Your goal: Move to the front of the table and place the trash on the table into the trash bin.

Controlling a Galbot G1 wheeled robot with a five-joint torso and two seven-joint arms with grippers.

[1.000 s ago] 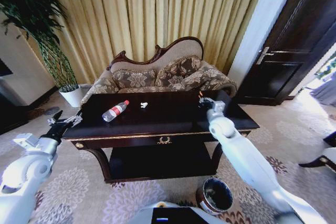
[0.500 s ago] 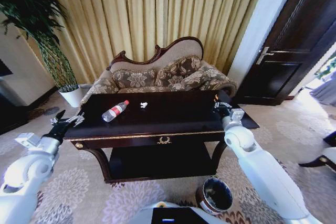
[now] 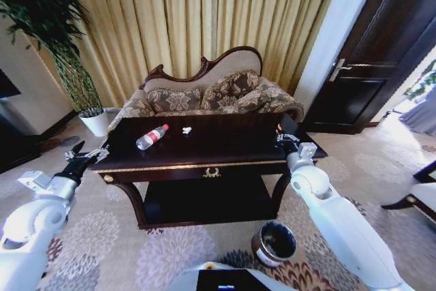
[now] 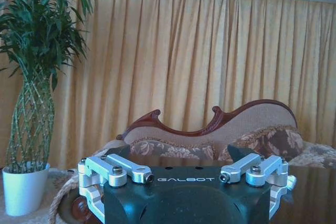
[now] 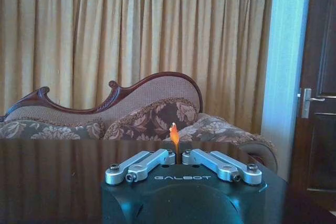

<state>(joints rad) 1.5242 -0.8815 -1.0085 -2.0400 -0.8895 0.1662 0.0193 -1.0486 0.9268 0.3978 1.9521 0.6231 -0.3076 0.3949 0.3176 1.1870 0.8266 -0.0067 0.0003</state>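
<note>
As right tool (image 3: 282, 137) pinches orange piece (image 5: 174, 134)

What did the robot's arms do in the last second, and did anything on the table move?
The right gripper, shut on an orange scrap, pulled back from mid-table toward the table's right end. The camera shifted slightly. The left gripper stayed open by the left corner; the bottle and white scrap stayed put.

table (image 3: 204, 161) | on top: bottle (image 3: 151, 137), white scrap (image 3: 187, 130)

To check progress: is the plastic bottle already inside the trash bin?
No, the bottle lies on the table; the trash bin stands on the floor.
</note>
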